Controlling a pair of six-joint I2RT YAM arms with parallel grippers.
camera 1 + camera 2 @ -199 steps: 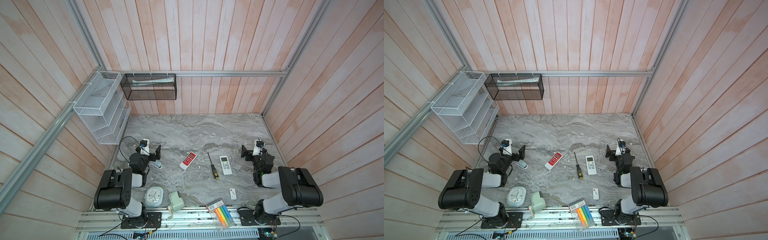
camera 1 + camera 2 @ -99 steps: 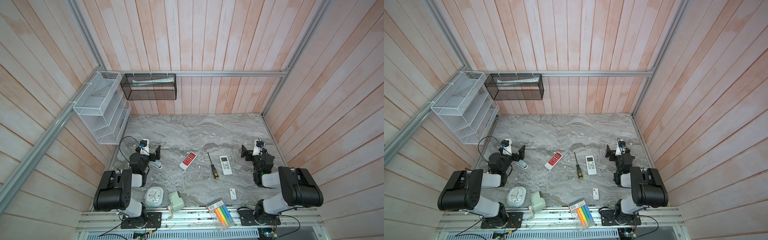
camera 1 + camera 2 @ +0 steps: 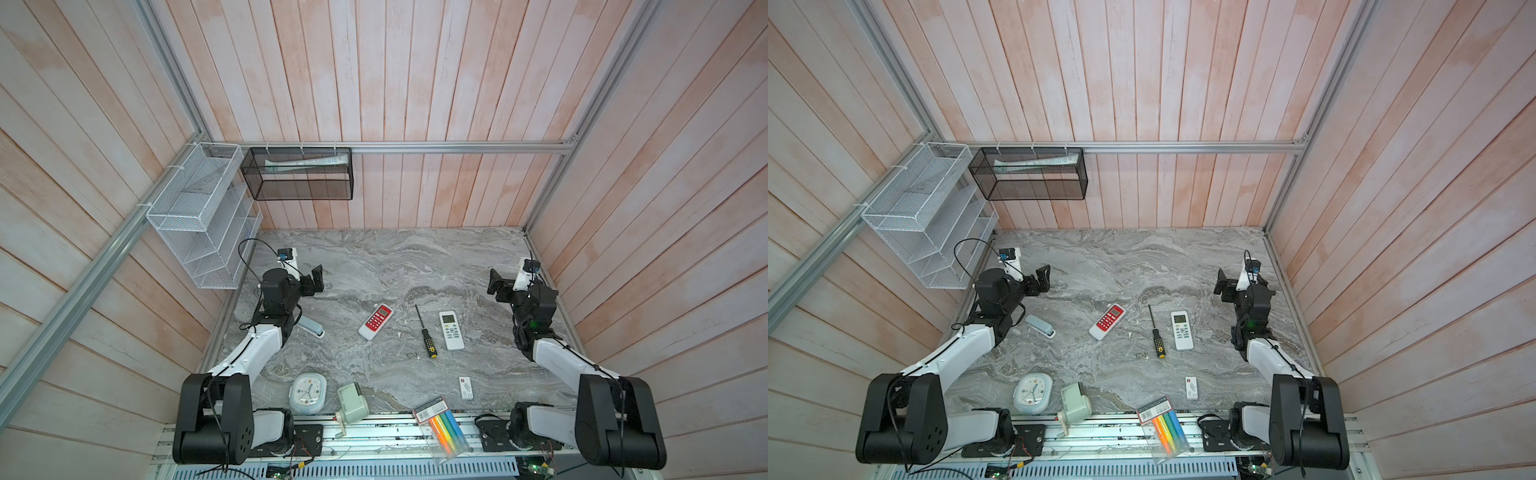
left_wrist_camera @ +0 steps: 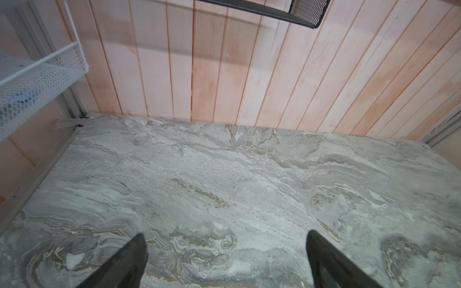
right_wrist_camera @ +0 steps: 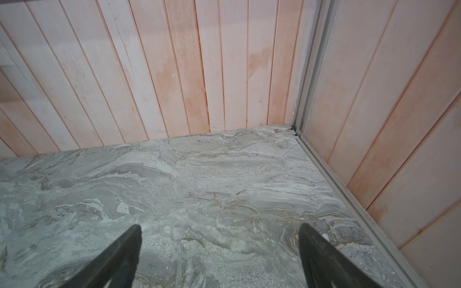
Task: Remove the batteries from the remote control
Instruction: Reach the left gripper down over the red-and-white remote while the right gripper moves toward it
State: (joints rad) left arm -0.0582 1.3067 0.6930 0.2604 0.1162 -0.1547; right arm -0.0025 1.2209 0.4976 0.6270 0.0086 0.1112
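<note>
Remote controls, two, both lying flat with the buttons up on the grey veined marble tabletop (image 3: 374, 257), a little below the centre of the frame in both top views.
- Item one: red-and-white remote (image 3: 376, 322) (image 3: 1107, 321), a rounded bar of glossy plastic, set on a slant.
- Item two: white remote (image 3: 451, 330) (image 3: 1182, 330), a slim rectangle with a small screen at its upper end. It lies to the right of item one.
- Batteries: we cannot see them, as neither remote shows its back.
- Between the two remotes we list a screwdriver (image 3: 424, 332) with a thin dark shaft and a black-and-yellow handle. It touches neither remote.
- Left gripper (image 3: 314, 281) (image 4: 224, 237), at the left middle of the frame: the dark tapered fingers (image 4: 139, 244) are spread wide. They hold nothing and we see only bare marble between them.
- Right gripper (image 3: 496, 286) (image 5: 219, 229), at the right middle of the frame: the fingers (image 5: 136, 234) are likewise spread wide and empty above the stone. It is well apart from both remotes.
- Along the lower edge we also note a rounded clock (image 3: 308, 392), a pale green crank sharpener (image 3: 352, 401) and a clear packet of highlighters (image 3: 442, 428).
</note>
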